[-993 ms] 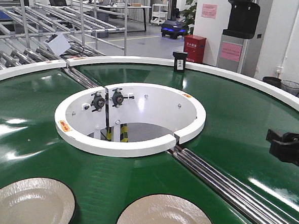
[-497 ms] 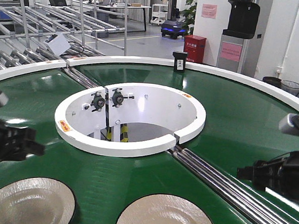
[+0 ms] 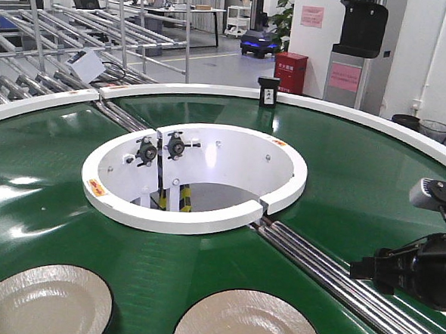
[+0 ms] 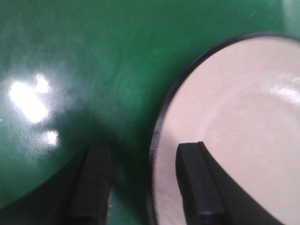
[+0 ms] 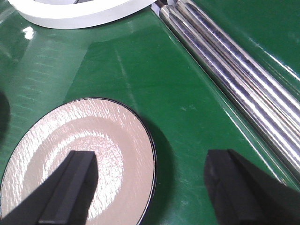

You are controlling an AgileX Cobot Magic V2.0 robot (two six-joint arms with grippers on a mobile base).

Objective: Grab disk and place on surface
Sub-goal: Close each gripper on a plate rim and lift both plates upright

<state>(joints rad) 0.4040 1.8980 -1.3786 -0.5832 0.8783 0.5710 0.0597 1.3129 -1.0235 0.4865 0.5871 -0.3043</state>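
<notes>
Though blur softens it, the left gripper [image 4: 140, 152] straddles a cropped disk [image 4: 234, 117].

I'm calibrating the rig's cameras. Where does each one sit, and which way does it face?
Exterior front-facing: above the near side of the green belt, facing forward to the white ring; the right tool shows at right.
Left wrist: on the left arm, looking down; the open left tool straddles the rim of a disk.
Right wrist: looking down past its open fingers at the centre disk and steel rollers.
Shared: front and right wrist both show that disk, rollers and ring.
</notes>
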